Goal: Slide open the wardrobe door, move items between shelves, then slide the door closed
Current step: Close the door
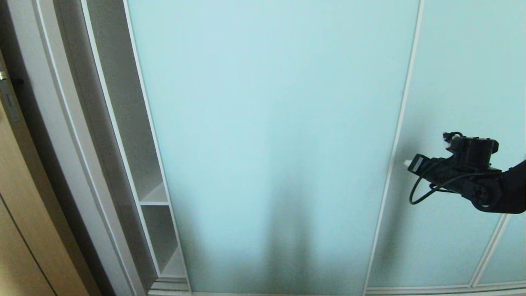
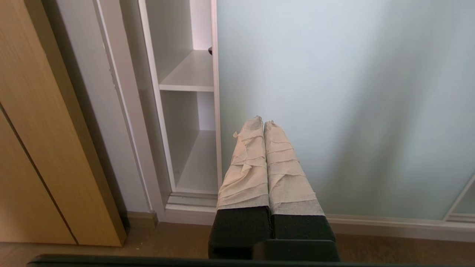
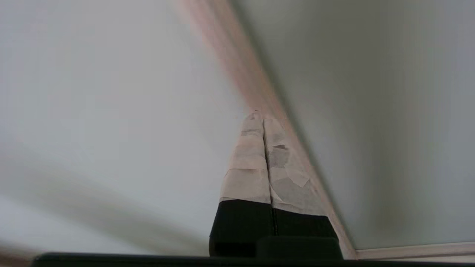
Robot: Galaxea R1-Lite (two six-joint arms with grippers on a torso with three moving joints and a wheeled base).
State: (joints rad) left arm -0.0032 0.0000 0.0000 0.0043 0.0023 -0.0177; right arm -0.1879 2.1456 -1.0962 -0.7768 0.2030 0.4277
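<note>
We face the sliding wardrobe door (image 1: 271, 144), a pale aqua panel covering most of the wardrobe. At its left edge a narrow gap shows two white shelves (image 2: 189, 74), one above another. Our right gripper (image 1: 409, 163) reaches toward the door's right frame, fingers (image 3: 252, 163) pressed together, empty. Our left gripper (image 2: 263, 124) hangs low, fingers together, empty.

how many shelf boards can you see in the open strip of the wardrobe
2. An upper shelf board sits partway up the narrow open strip left of the sliding wardrobe door; the bottom board lies just above the floor track. More may be hidden behind the door.
</note>
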